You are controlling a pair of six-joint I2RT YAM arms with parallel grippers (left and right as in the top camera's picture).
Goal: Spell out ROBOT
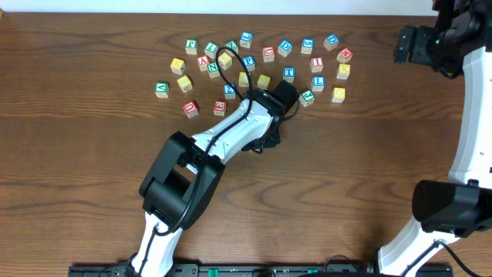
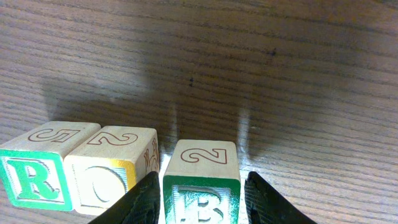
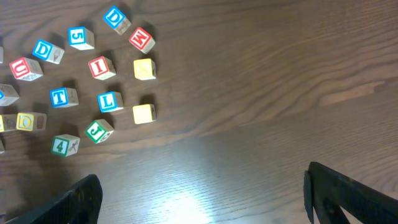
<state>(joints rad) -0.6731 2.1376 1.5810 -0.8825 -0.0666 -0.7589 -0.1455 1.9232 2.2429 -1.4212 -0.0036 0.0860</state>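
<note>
1. Overhead, a dark wood-grain table [image 1: 84, 169] fills the view. A pale strip [image 1: 231, 5] runs beyond its far edge, and a black rail [image 1: 231, 271] along the near edge carries the two arms.
2. Loose alphabet cubes [image 1: 268, 54] lie scattered toward the far edge. More than two dozen show, and the left arm may cover others.
3. At the left wrist, three cubes stand in one row: the green-framed R cube [image 2: 34, 177], the yellow O cube [image 2: 106, 180] close against it, and the green-framed B cube [image 2: 202, 199] just beside that.
4. The left gripper [image 2: 202, 208] straddles the B cube. A sliver of light shows on each side, so the jaws are parted rather than clamped.
5. The right gripper [image 3: 202, 180] hangs over bare wood with its jaws spread wide and nothing between them.
6. At the right wrist, thirteen whole cubes are visible. Among them are the blue-framed T cube [image 3: 60, 96], a second O cube [image 3: 26, 121] near it, and two yellow cubes [image 3: 143, 113].
</note>
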